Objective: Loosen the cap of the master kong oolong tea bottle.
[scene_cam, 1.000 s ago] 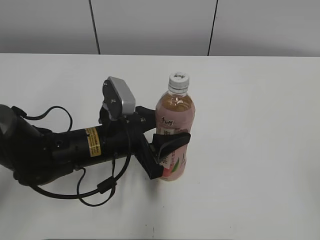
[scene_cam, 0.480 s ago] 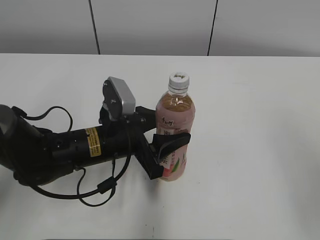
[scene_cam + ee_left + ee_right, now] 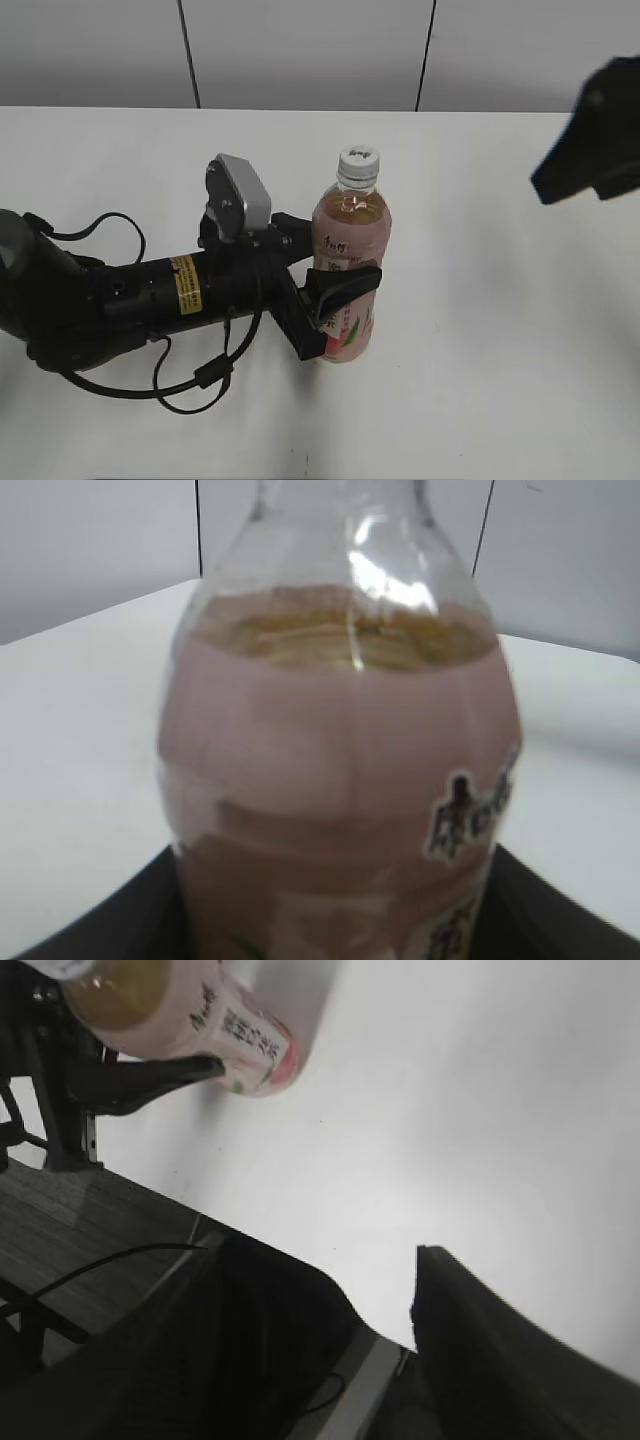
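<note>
The master kong oolong tea bottle stands upright on the white table, amber tea inside, pink peach label. Its white cap is on the neck. My left gripper is shut on the bottle's middle from the left. In the left wrist view the bottle fills the frame and the cap is out of view. My right gripper enters at the upper right, to the right of the cap, its fingertips at about the cap's height. In the right wrist view its fingers are open and empty, with the bottle far off at the upper left.
The white table extends around the bottle. A grey panelled wall runs behind it. The left arm's black cables loop on the table at the front left. The table's edge and the floor show in the right wrist view.
My right gripper has come into the exterior view at the upper right; it was out of view before. The bottle and my left gripper have not moved.
</note>
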`<state>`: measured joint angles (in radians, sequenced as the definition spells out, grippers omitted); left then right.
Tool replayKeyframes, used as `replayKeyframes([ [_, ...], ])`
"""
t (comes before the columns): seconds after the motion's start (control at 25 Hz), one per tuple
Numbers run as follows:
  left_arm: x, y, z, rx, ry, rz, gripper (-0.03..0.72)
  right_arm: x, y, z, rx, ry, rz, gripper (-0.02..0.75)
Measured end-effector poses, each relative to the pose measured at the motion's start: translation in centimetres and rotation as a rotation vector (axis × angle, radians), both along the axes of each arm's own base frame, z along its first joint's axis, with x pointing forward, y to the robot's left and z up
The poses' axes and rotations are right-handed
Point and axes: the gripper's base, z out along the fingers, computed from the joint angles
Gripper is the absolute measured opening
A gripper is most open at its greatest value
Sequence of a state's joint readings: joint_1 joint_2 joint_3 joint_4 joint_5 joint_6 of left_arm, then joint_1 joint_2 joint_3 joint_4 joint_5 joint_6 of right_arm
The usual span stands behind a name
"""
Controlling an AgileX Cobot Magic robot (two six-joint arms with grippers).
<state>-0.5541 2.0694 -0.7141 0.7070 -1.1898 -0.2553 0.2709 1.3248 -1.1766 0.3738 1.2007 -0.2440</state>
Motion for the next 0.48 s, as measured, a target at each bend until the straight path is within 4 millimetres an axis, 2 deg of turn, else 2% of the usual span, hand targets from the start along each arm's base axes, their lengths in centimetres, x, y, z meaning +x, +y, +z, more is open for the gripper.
replayKeyframes([
  [0.16,-0.1,0.0,0.0,0.007,-0.017,-0.010,0.391,2.2,5.9,1.3,-0.094,-0.039,0.075,0.460],
  [0.28,-0.2,-0.1,0.0,0.020,-0.044,-0.030,0.391,3.7,9.7,2.1,-0.082,-0.067,0.099,0.460],
  [0.36,-0.2,-0.1,0.0,0.024,-0.057,-0.037,0.391,4.8,11.6,2.1,-0.070,-0.066,0.093,0.460],
  [0.48,-0.3,-0.1,0.0,0.027,-0.067,-0.041,0.391,5.5,13.3,1.4,-0.070,-0.047,0.081,0.460],
])
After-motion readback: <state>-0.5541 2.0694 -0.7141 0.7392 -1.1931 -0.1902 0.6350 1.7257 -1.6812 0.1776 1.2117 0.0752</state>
